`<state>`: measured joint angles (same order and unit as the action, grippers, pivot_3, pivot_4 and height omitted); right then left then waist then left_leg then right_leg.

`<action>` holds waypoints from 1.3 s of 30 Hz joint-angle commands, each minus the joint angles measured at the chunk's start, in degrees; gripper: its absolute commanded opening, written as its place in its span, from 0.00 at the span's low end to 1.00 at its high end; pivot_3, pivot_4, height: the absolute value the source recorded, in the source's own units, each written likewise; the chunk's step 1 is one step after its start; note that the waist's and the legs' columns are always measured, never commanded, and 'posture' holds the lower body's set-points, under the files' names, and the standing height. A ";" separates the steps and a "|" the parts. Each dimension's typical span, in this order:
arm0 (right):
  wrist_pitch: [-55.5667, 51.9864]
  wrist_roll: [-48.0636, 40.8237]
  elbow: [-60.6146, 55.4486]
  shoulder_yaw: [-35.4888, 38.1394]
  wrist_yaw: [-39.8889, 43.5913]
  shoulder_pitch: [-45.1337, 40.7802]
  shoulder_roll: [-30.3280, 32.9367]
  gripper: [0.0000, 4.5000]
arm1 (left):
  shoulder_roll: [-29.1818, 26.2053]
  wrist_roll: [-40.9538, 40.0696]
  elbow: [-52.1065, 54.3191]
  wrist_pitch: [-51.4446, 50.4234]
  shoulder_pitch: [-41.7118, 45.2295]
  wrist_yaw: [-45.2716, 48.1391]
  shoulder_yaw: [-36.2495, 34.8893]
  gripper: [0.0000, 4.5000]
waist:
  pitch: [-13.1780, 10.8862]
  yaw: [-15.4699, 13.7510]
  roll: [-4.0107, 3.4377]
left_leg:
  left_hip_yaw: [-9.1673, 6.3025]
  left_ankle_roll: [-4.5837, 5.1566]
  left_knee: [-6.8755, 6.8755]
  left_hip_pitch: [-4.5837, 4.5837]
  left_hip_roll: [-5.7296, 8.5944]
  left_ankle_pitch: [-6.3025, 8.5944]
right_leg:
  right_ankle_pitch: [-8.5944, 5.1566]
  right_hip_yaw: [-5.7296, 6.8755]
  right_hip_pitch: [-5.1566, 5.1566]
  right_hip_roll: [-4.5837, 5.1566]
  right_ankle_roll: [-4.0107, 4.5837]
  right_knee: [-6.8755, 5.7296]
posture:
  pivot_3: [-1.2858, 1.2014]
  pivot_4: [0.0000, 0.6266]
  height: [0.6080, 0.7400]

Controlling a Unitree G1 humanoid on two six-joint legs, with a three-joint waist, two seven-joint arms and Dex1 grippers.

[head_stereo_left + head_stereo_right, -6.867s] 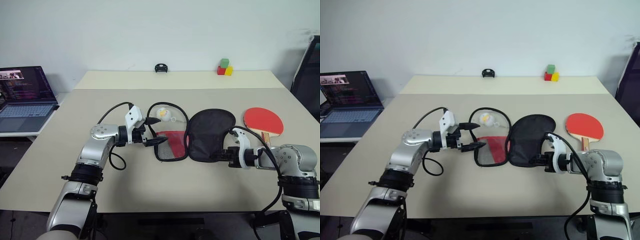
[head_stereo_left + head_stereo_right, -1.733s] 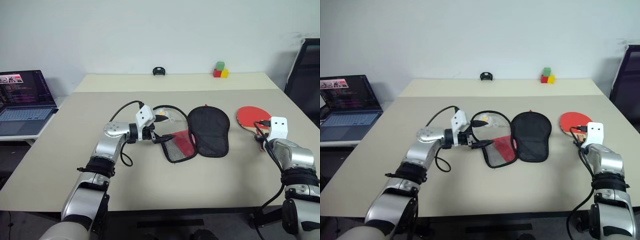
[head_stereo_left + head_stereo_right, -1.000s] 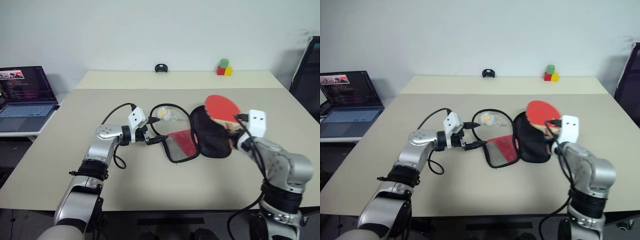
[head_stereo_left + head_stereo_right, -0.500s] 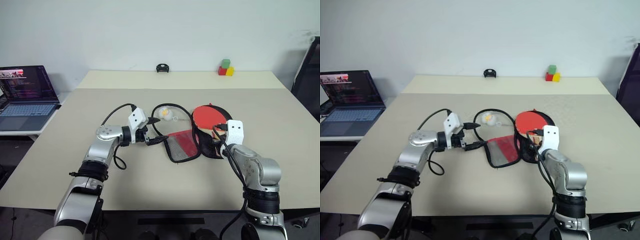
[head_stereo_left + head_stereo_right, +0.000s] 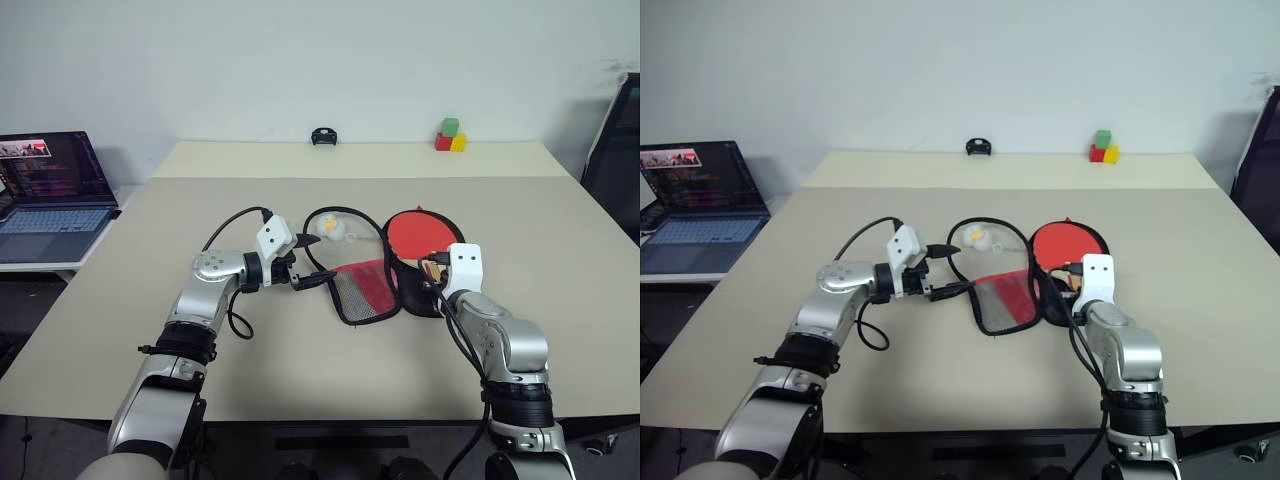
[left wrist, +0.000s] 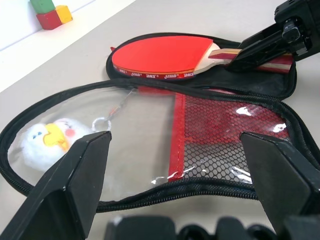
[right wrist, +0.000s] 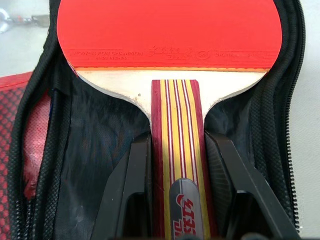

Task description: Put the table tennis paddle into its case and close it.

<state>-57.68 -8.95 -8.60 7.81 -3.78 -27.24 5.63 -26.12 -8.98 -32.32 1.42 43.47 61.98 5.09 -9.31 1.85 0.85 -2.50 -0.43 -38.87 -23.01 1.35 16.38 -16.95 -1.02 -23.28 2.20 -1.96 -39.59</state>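
My left gripper [image 6: 175, 170] stands with its two black fingers [image 6: 75, 185] spread wide, framing the open case [image 6: 210, 145], whose near flap shows a clear window and red mesh inside a black zipper edge. A white-yellow charm [image 6: 47, 142] lies under the clear window at the case's far end. Beyond the flap, the table tennis paddle [image 6: 165, 57] rests red face up on the case's black half, its striped handle pinched between the right gripper's [image 6: 250, 54] fingers; red, yellow and green blocks [image 6: 50, 12] sit far off on the table [image 6: 100, 22].

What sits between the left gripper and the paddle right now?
The case's open flap, clear window and red mesh, lies between the left gripper and the paddle, with the zipper charm on it; the left wrist view shows this best.
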 commanded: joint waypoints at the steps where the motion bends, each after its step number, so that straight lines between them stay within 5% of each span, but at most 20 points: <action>1: 3.02 1.09 -1.64 -0.40 -0.13 0.01 0.40 0.25 | -0.29 -0.84 1.72 0.17 0.46 -0.06 -1.21 1.00 | 0.00 0.00 0.00 | 0.00 0.00 0.00 0.00 0.00 0.00 | 0.00 0.00 0.00 0.00 0.00 0.00 | 0.52 0.24 1.00; 11: 4.32 2.20 0.56 -1.53 0.67 1.08 -0.04 0.25 | -0.36 -0.84 1.89 0.10 0.30 -0.16 -1.24 1.00 | 0.01 0.00 0.01 | 0.00 0.00 0.00 0.02 0.00 0.00 | 0.00 0.00 0.01 0.00 0.00 -0.02 | 0.52 0.24 1.00; 21: 2.60 0.63 -3.69 -1.62 2.09 2.46 -0.48 1.00 | -0.37 -0.81 2.02 0.14 0.05 -0.46 -1.33 1.00 | 0.01 0.00 0.02 | 0.00 -0.07 -0.01 0.06 0.00 -0.04 | 0.00 0.00 0.01 -0.01 0.00 -0.12 | 0.52 0.24 1.00; 28: -0.69 -3.78 -17.36 -3.47 9.33 6.96 3.36 1.00 | -0.71 -1.12 1.93 -0.16 -0.93 -1.96 -2.62 1.00 | 0.01 -0.02 0.02 | -0.02 -0.07 -0.01 0.05 0.00 -0.04 | 0.00 0.00 0.01 -0.01 0.00 -0.11 | 0.52 0.24 1.00; 39: 3.44 -17.60 -18.14 2.90 34.66 2.70 24.03 1.00 | -1.87 -2.73 4.58 -3.74 -6.01 -7.22 -7.20 1.00 | 0.00 -0.05 0.03 | -0.05 -0.05 -0.03 0.10 0.00 -0.04 | 0.00 0.07 0.08 -0.03 0.00 -0.07 | 0.52 0.24 1.00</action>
<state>-54.36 -23.75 -26.05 8.50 27.67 -22.73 28.05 -27.36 -10.64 -30.84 -2.11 37.32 55.42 -0.81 -9.31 1.81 0.87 -2.57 -0.48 -38.90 -22.91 1.35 16.34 -16.95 -0.95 -23.18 2.17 -1.96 -39.66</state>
